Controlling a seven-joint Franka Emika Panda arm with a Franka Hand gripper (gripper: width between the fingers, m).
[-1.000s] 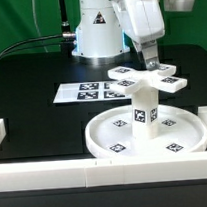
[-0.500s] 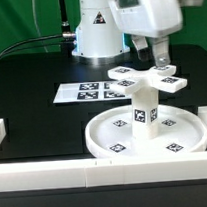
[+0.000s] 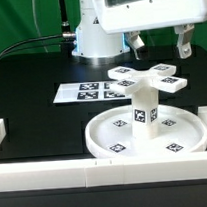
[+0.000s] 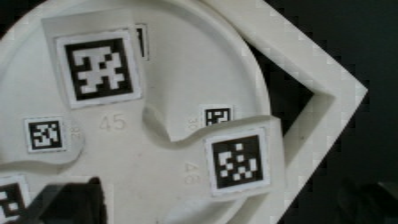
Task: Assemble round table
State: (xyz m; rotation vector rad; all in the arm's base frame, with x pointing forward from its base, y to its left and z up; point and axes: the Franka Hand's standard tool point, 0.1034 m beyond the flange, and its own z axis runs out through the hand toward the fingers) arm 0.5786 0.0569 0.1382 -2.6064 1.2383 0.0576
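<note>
Jaws (image 3: 161,42) now higher above black table (image 3: 37,111)

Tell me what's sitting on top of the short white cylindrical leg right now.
The small white cross-shaped piece rests on the short white cylindrical leg, which stands in the large rimmed round disc. The cross hides their joint.

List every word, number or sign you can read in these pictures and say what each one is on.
"45" – faint raised number on the cross piece, wrist view.
A similar faint number sits lower on the cross piece, reading "46".
Black-bordered triangle sticker on the robot base: a warning sign, symbol too small to make out.
Black-and-white square tags on the disc, leg, cross piece and marker board: patterns only, no text.
</note>
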